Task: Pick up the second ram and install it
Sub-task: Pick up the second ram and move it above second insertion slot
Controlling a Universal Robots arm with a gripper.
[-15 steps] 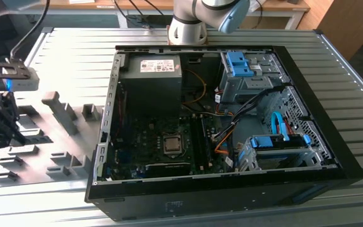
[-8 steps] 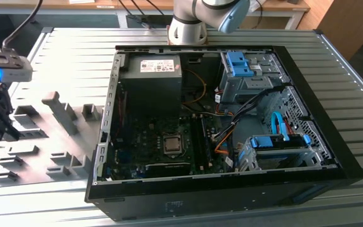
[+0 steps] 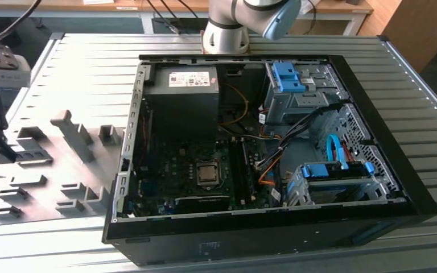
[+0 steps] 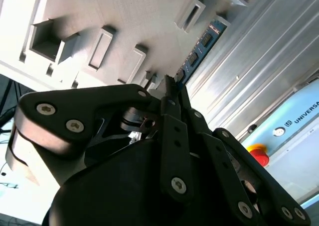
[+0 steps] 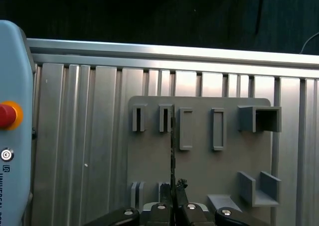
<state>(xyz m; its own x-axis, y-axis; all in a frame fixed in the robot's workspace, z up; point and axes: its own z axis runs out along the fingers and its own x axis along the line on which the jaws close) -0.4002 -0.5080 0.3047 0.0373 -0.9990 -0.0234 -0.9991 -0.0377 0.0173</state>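
Note that the fingers (image 5: pixel 181 198) of the gripper (image 5: pixel 174 188) are drawn together on the second ram (image 4: pixel 199 49), pinching the board near its middle by its two faces. In the first wrist view the stick appears edge-on, as a thin dark line running away from the fingertips. Treat the pick-up as done: the ram is held on edge in the air above the grey fixture plate (image 5: pixel 229 161), clear of its slot blocks. Installation is not yet done. As a judgement, the insertion still to come calls for a straight push in line with the slot walls and a square pinch, since a thin board can tilt or bind. The neighbouring rectangular pockets (image 5: pixel 185 129) on the plate show bare grey floors. In the exterior view the plate lies on the ribbed table (image 3: pixel 89 62), to that view's left of the open computer case (image 3: pixel 279 242). The case holds the motherboard (image 3: pixel 169 165) with its CPU socket (image 3: pixel 205 172), long black slot rails (image 3: pixel 241 165) just beside the socket, a power supply (image 3: pixel 180 96), blue drive cages (image 3: pixel 288 77) and loose cables (image 3: pixel 268 170). Whether a stick already sits in the rails cannot be told.
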